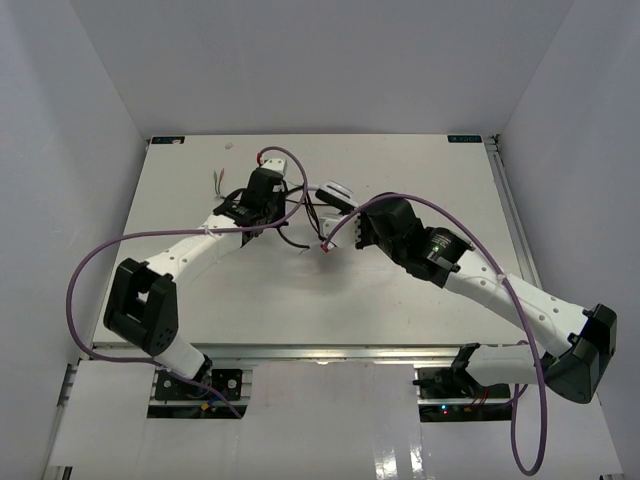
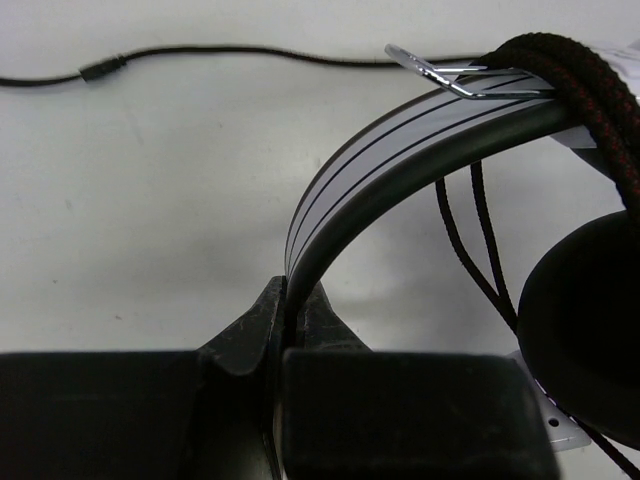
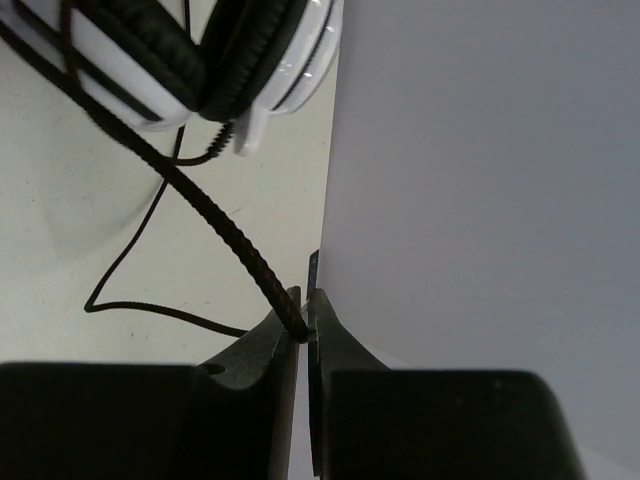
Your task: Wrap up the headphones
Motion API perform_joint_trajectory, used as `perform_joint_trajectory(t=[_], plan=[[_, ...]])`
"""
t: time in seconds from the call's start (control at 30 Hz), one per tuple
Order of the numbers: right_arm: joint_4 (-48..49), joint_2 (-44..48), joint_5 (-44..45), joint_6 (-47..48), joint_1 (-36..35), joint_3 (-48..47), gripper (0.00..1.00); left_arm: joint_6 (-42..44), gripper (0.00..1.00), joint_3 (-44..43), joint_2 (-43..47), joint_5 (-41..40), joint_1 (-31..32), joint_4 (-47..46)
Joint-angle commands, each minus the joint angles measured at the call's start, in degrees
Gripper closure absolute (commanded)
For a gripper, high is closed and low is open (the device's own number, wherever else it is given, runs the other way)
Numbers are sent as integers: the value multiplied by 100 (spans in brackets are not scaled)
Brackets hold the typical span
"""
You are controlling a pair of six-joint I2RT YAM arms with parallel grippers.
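So, the white-and-black over-ear headphones (image 1: 336, 194) are up in the air above the far middle of the white table (image 1: 400, 300), and both arms have hold of them. The left gripper (image 2: 285, 325) is clamped on the grey-white striped headband (image 2: 400, 140), jaws pinched flat on either face of it. The right gripper (image 3: 305, 322) is pinched tight on the braided black-and-red cable (image 3: 200, 205), which runs fairly straight from the jaws up to the round black-padded earcups (image 3: 200, 50).

In the left wrist view that braid crosses over the band right by the bare metal slider wire (image 2: 440, 72). I'd call this the winding step, and early on. A good run of thin black cord (image 2: 250, 50) lies loose on the table, and what looks like the red and green plug end (image 1: 218, 181) sits at the table's far left.

How I'd do it well:
- **Left arm:** it's the anchor, so grip the band firm and don't let it twist.
- **Right arm:** carry the braid round the band in a smooth loop, with light tension so each turn lies next to the last rather than piling up.
- **Pull:** too much and the band may slip in the left jaws.
- **Snags:** mind the thick purple robot cables (image 1: 72, 290) looping off both arms above the table.
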State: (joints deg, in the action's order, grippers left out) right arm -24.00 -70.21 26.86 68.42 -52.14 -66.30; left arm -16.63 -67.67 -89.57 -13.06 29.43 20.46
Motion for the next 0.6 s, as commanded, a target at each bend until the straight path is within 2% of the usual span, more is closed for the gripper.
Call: perform_joint_trajectory(t=[0.0,0.57], plan=[[273,37,-100,379,76,-433,92,55,100,314,797,715,47,-652],[259,-394,-1066,639,266,-662,92,895,100,707,1290,1994,557,-429]])
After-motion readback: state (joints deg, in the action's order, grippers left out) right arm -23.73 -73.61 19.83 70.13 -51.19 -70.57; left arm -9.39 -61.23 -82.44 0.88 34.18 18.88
